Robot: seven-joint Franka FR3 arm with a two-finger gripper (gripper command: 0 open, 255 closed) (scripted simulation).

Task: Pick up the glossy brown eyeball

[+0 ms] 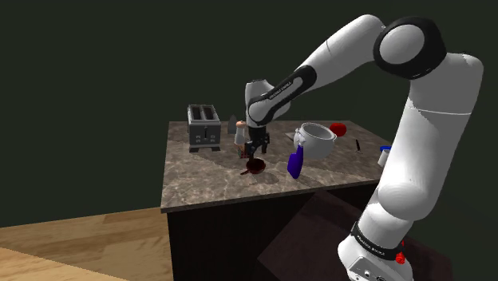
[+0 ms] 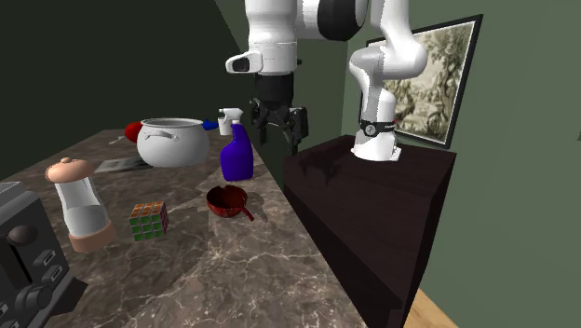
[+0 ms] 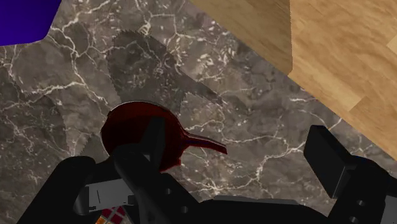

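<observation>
The eyeball (image 1: pixel 255 166) is a glossy dark red-brown ball with a thin tail, lying on the marble counter (image 1: pixel 199 182). In the second exterior view the eyeball (image 2: pixel 226 200) rests near the counter's edge, in front of a blue spray bottle (image 2: pixel 236 155). My black gripper (image 1: pixel 255 147) hangs above it, open. From the second exterior view the gripper (image 2: pixel 278 127) is well clear of the counter. In the wrist view the gripper (image 3: pixel 242 159) has its fingers wide apart, and one finger (image 3: pixel 154 145) covers part of the eyeball (image 3: pixel 130 127). Nothing is held.
A white pot (image 2: pixel 172 142) stands behind the bottle, with a red thing (image 1: pixel 338 128) beyond it. A Rubik's cube (image 2: pixel 149 221), a grinder (image 2: pixel 79 205) and a toaster (image 1: pixel 203 125) stand further along. The counter edge drops to wooden floor (image 3: pixel 343 57). A dark stand (image 2: pixel 372 205) adjoins.
</observation>
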